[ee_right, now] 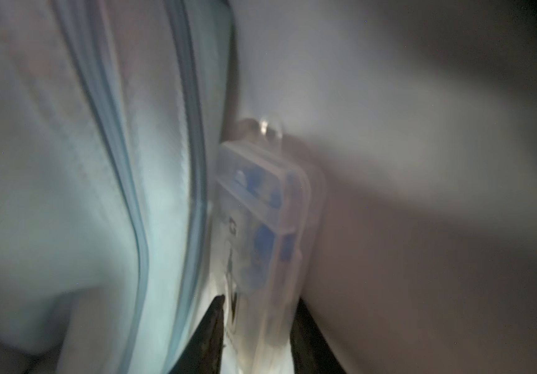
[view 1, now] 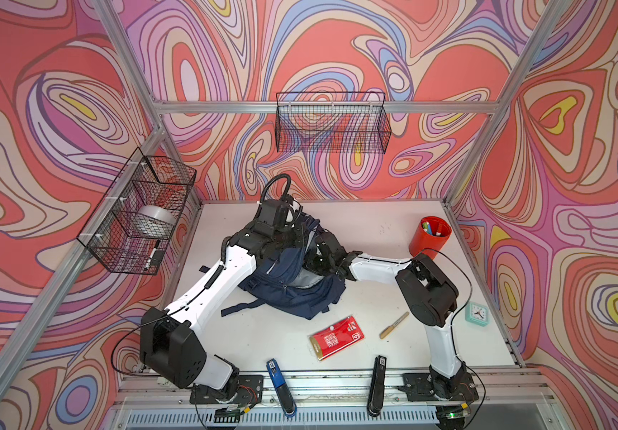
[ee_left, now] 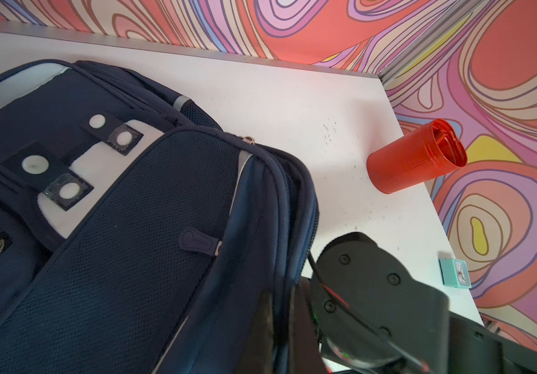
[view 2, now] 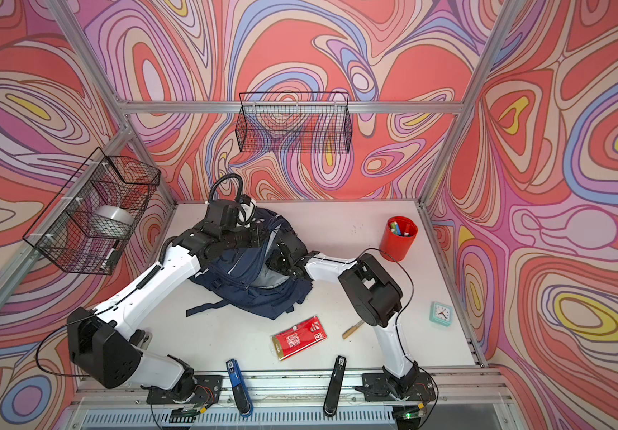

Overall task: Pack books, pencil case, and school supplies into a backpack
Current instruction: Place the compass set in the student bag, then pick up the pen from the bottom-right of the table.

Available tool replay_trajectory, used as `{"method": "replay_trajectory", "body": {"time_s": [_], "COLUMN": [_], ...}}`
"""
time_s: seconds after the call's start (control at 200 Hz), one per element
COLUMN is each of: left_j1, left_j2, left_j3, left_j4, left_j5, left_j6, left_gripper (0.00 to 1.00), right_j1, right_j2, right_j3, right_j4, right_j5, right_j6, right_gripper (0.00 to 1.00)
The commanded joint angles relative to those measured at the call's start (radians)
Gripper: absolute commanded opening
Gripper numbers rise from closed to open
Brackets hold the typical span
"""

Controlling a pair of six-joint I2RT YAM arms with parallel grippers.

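Note:
The navy backpack [view 1: 289, 294] [view 2: 251, 294] [ee_left: 131, 259] lies at mid-table with its top opening lifted. My left gripper [ee_left: 285, 311] [view 1: 302, 238] is shut on the fabric rim of that opening. My right gripper [ee_right: 257, 311] reaches inside the bag, its fingertips hidden in both top views. It is shut on the small clear plastic packet [ee_right: 260, 220], beside the light-blue pencil case [ee_right: 82, 194]. The flat red packet [view 1: 336, 338] [view 2: 299, 338] and the tan pen-like stick [view 1: 394, 325] [view 2: 352, 330] lie on the table in front of the bag. The books are hidden.
A red cup of markers [view 1: 429, 236] stands at the back right, and a small teal clock [view 1: 477, 314] sits by the right wall. A blue stapler [view 1: 280, 387] and a black stapler [view 1: 376, 385] rest on the front rail. Wire baskets [view 1: 331, 123] [view 1: 136, 212] hang on the walls.

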Motion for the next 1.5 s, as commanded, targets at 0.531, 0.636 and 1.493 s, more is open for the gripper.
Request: {"method": "replay_trajectory", "body": {"time_s": [0.531,0.636,1.493], "left_j1": [0.004,0.005,0.004], "left_j2": [-0.038,-0.038,-0.063], "left_j3": [-0.013,-0.026,-0.077], "left_j4": [0.076,0.091,0.110], "left_j5": [0.033,0.047,0.078], "left_j6": [-0.026,-0.033,-0.037], "left_gripper": [0.00,0.00,0.00], "right_j1": [0.027,0.028,-0.025], "right_j2": [-0.298,-0.437,-1.104], "right_j3": [-0.137,-0.186,-0.740], "right_j4": [-0.151,-0.310,-1.008], "right_j5": [0.183,0.253,0.282], "right_j6": [-0.127,-0.168,0.246], "right_gripper": [0.71,0.79,0.92]}}
